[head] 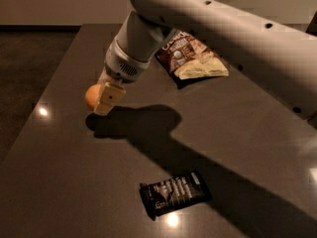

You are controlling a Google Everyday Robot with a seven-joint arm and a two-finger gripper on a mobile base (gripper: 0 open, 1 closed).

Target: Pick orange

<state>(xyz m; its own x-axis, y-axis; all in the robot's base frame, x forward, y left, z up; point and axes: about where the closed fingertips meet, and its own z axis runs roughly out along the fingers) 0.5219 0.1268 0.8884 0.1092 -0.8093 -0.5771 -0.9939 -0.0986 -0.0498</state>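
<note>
The gripper (95,106) hangs low over the left part of the dark table (54,177), at the end of the thick pale arm (233,33) that comes in from the upper right and slants down across the view – its ribbed grey wrist sits just above the cream-coloured fingers (109,96). The claw looks clamped on the orange (90,97): the near finger lies flat against the fruit's right side, the far finger is hidden behind it, and only the left half of the small round fruit shows past the finger. The orange's lower edge stands a little apart from the dark shadow (106,125) on the table beneath it, so it appears to be just off the surface, though the gap is slim. That shadow widens and runs off to the lower right, following the line of the arm. Behind the arm, towards the back of the table, lies a brown and yellow chip bag (195,61), flat, partly covered by the arm at its upper right corner and well apart from the orange. Near the front edge lies a black wrapped bar (175,194) with pale print, tilted slightly, also well apart from the gripper. Small bright reflections show on the glossy tabletop – one left of the orange (43,111), one just below the bar (172,219)
</note>
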